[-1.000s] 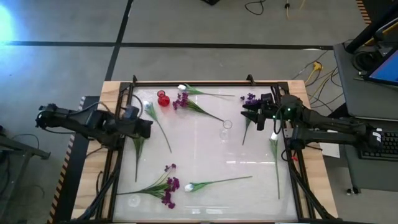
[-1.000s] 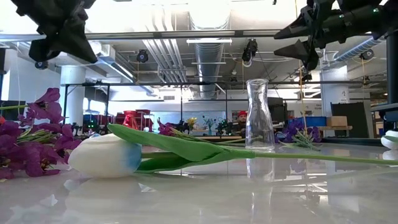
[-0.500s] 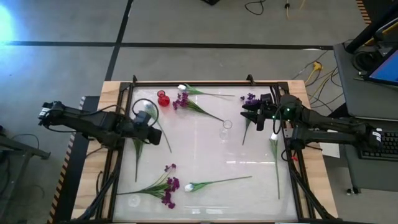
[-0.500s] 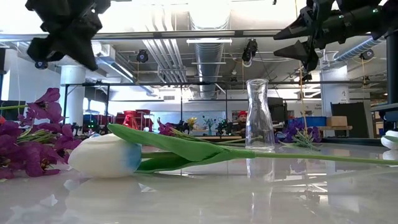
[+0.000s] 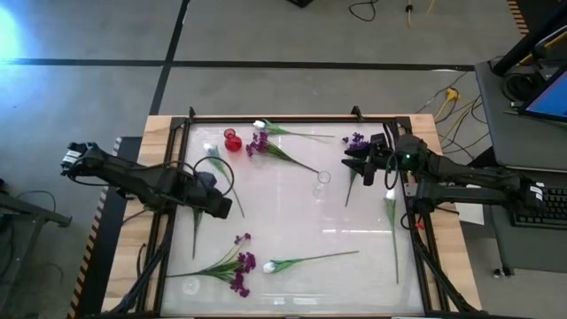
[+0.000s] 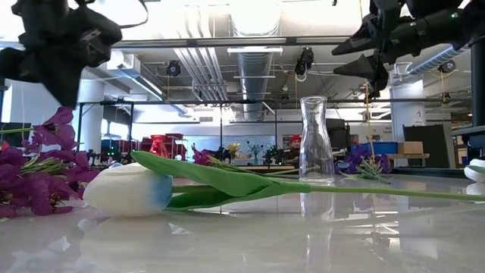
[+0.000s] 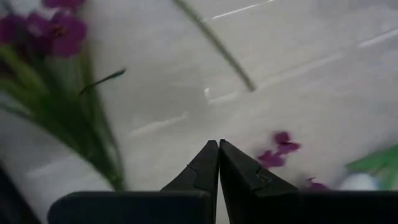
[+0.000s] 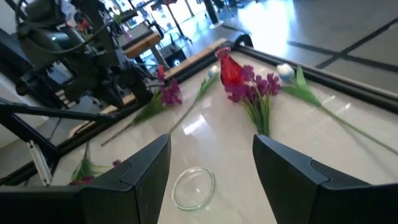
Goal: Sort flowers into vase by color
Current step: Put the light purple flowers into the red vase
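— Around the table (image 5: 292,213)?
— Grey floor (image 5: 266,35) with dark lines (image 5: 248,64). Yellow and black cables (image 5: 447,97) lying on it. A dark desk (image 5: 518,115) with a keyboard (image 5: 549,206) on the right.
— And behind, looking level?
— Big hall. White pillar (image 6: 89,114). Silver pipes (image 6: 254,76) and lamps (image 6: 305,62) up on the ceiling. Bright light from above. Red things (image 6: 161,144) and shelves far back.

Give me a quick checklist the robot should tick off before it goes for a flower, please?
1. Left gripper open to grab: not ok, fingers shut, empty.
2. Right gripper open: ok, jaws apart, nothing held.
3. Clear vase upright: ok.
4. Red vase upright: ok.
5. Flowers within reach: ok, purple flowers and a white tulip lie on the table.
6. Vases already filled: cannot tell fully; the clear vase looks empty.
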{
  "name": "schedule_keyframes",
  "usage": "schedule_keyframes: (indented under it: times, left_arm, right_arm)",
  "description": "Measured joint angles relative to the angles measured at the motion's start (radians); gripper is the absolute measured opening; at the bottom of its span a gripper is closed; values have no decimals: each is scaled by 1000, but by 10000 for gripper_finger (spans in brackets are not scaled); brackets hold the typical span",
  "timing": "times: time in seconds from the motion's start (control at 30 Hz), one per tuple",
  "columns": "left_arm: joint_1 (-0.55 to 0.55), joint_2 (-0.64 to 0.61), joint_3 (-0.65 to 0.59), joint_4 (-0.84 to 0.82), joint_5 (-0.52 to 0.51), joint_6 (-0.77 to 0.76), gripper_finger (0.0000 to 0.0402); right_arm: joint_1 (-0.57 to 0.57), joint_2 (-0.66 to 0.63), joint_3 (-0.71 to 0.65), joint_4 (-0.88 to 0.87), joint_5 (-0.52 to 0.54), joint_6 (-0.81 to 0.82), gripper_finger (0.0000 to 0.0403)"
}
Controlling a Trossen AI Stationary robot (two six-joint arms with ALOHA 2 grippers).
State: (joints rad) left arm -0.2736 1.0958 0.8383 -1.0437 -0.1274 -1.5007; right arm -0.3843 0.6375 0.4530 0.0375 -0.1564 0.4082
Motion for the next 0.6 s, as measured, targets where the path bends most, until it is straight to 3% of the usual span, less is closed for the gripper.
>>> schedule_keyframes:
  times: [0.2, 0.47, 0.6]
  left_arm:
    - [-16, 74, 0, -2, -13, -32, 27]
    - [-12, 207, -1, 12, -29, -36, 107]
    - [-20, 250, -1, 3, 45, -39, 147]
  right_arm:
    - [0, 40, 0, -3, -1, 1, 219]
    - [0, 71, 0, -3, -8, -12, 219]
    - [0, 70, 0, -4, -8, -14, 219]
